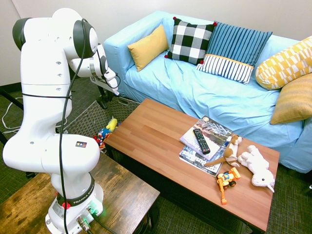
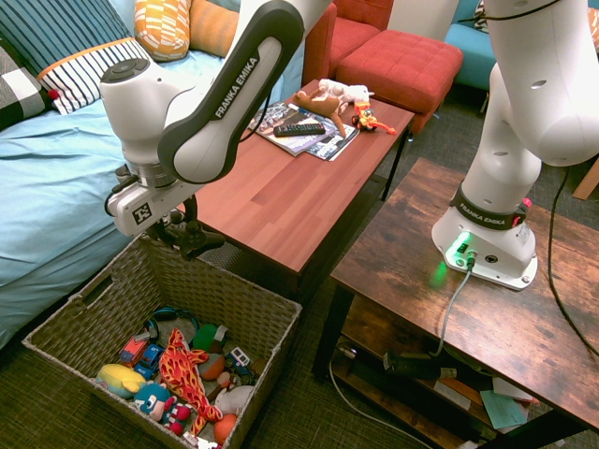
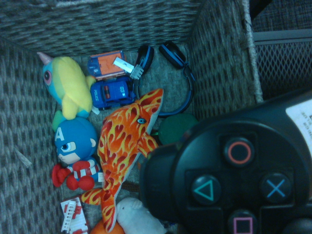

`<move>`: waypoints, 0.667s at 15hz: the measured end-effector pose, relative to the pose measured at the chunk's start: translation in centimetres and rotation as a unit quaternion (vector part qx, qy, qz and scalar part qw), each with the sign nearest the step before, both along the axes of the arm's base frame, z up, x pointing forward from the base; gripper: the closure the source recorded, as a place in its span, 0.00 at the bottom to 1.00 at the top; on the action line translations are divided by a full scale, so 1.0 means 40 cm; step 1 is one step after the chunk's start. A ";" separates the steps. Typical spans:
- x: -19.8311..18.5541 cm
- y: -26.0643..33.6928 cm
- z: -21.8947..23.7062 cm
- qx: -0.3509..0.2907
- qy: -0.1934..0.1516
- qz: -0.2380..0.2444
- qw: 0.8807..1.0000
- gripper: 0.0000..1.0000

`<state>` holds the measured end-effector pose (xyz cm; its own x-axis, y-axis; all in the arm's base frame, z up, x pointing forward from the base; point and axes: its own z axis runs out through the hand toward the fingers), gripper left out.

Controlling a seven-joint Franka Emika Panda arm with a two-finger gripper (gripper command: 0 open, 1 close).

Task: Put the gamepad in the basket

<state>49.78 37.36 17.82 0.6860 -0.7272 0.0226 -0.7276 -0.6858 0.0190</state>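
We read "FRANKA EMIKA" on the white arm's forearm and again on its base ring in the second exterior view; the label on the gamepad's pale patch is too blurred to read in the wrist view. The two-finger gripper (image 2: 187, 236) is clamped on the small black two-horned gamepad (image 2: 191, 240), which hangs in the air just over the near-table rim of the large rectangular woven basket (image 2: 245, 301), not yet inside. In the wrist view the gamepad (image 3: 234, 175) fills the lower corner, and we see its circle, triangle, cross and square buttons. The basket (image 3: 222, 58) holds an orange flame-patterned plush fish (image 3: 127, 146), a blue-masked plush figure with an "A" on its head (image 3: 73, 146), a yellow plush (image 3: 70, 85), a blue toy car (image 3: 111, 92), an orange toy car (image 3: 105, 65) and dark headphones with blue trim (image 3: 168, 63). On the wooden coffee table (image 2: 281, 196) a long black TV remote (image 2: 299, 129) lies on a stack of magazines (image 2: 323, 142); their cover text is not legible.
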 end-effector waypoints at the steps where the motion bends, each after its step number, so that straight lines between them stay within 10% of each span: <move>1: 0.000 0.013 -0.033 0.004 0.000 0.001 1.000 1.00; 10: -0.041 0.228 -0.472 0.006 0.069 -0.007 0.998 1.00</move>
<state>48.14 46.48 -1.07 0.6718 -0.7364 -0.0803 -0.7282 -0.6764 0.1103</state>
